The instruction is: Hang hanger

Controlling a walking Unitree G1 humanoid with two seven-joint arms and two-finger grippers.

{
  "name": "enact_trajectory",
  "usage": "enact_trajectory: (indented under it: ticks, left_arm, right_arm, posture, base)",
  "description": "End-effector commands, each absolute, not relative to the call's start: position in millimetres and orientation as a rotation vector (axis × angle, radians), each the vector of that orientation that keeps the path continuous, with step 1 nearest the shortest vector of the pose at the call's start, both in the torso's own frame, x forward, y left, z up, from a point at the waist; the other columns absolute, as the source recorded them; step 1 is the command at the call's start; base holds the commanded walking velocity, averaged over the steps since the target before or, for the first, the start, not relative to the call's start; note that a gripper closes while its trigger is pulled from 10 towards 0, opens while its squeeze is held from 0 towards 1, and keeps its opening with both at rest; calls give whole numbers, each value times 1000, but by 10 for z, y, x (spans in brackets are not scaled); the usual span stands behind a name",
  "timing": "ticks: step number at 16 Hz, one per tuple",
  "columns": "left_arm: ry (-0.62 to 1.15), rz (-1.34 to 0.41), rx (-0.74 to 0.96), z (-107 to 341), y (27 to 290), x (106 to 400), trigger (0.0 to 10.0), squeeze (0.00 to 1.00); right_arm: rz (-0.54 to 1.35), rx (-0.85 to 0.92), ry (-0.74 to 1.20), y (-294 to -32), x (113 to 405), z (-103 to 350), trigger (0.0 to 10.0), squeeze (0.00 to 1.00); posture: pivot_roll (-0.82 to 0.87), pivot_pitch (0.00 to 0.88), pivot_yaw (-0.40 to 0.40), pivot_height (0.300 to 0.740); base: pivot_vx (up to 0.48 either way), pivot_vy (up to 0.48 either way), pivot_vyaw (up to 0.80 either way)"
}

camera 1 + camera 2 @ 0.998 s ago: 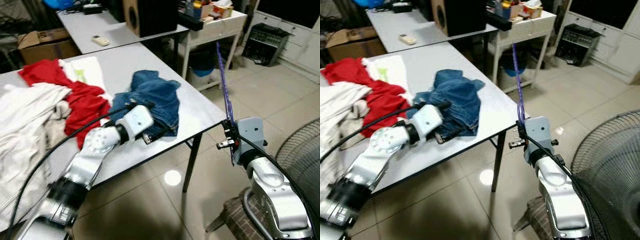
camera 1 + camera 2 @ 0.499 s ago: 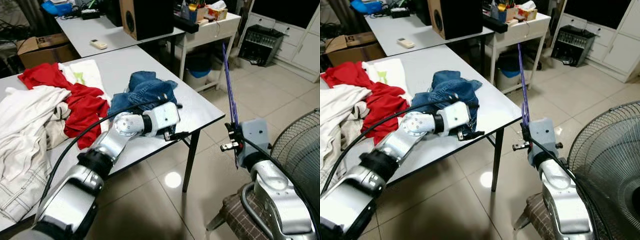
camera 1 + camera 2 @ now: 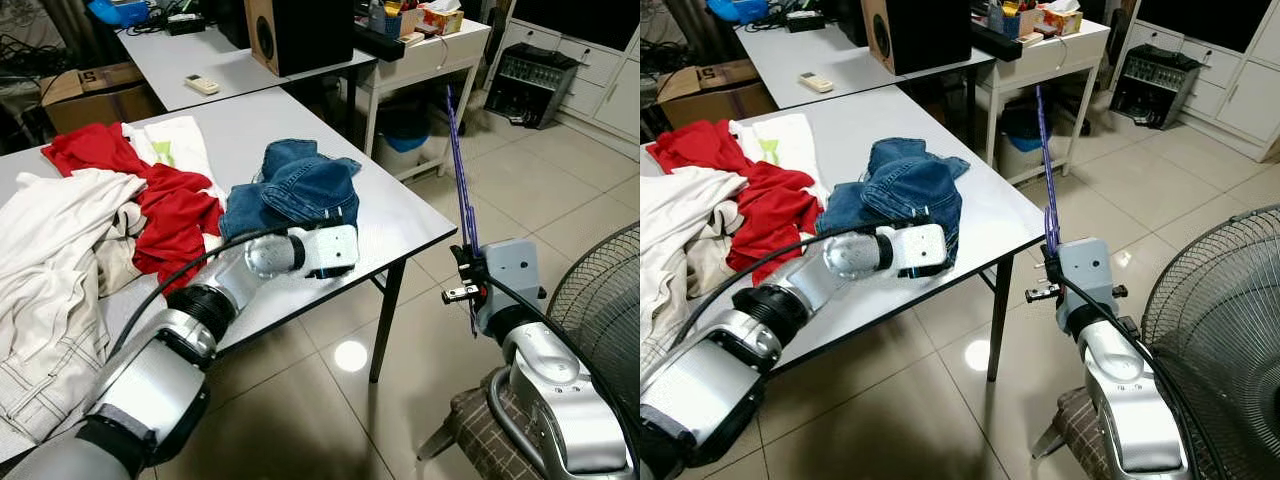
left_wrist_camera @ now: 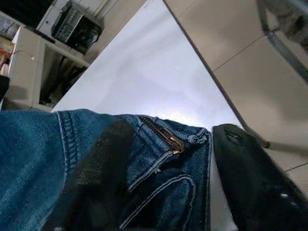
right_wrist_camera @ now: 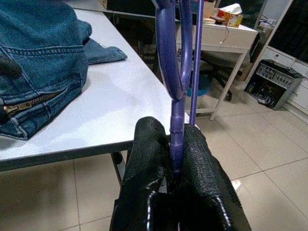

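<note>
Right wrist view gives me the purple hanger pinched between my right gripper's fingers, upright over the floor beside the desk's corner. My left gripper (fingers apart) straddles the jeans near the desk's front edge.

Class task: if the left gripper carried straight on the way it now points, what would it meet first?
Most likely the blue jeans: the open left gripper points at their zipper fold on the white table, though depth is unclear.
</note>
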State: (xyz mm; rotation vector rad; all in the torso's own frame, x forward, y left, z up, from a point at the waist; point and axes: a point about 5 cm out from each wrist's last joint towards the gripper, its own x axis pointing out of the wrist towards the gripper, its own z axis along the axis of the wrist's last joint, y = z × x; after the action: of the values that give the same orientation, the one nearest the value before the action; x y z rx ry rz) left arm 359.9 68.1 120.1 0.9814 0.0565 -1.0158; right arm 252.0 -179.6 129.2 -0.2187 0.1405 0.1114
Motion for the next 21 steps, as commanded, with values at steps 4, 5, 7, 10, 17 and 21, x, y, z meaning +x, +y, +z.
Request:
enact_trajectory:
  ticks: [4, 5, 7, 10, 17, 21]
  left_arm:
    - [45, -990, 1064, 1192, 633, 3629, 0, 0]
    - [45, -982, 1090, 1178, 622, 3632, 0, 0]
    - [53, -959, 1130, 1162, 618, 3645, 0, 0]
    - [57, -912, 1218, 1147, 644, 3675, 0, 0]
    - [-36, -844, 1163, 1293, 594, 3731, 0, 0]
    - [-153, -751, 1114, 1525, 578, 3810, 0, 0]
  right_arm:
    - [109, -228, 128, -1809, 2501, 1321, 10000, 0]
    - [111, -227, 129, -1805, 2497, 1319, 10000, 0]
    - [114, -227, 131, -1792, 2496, 1310, 10000, 0]
    - [118, -224, 134, -1774, 2489, 1299, 10000, 0]
    - [118, -221, 134, -1774, 2494, 1298, 10000, 0]
    - [123, -226, 135, -1774, 2499, 1299, 10000, 0]
  posture:
    - [-161, 0, 54, 740]
    - [-161, 0, 54, 740]
    - [-160, 0, 54, 740]
    - [-157, 0, 55, 740]
    - [-155, 0, 52, 740]
    - [-151, 0, 44, 740]
  base:
    - [0, 0, 0]
    - [0, 0, 0]
    - [0, 0, 0]
    - [0, 0, 0]
    - [0, 0, 0]
    - [0, 0, 0]
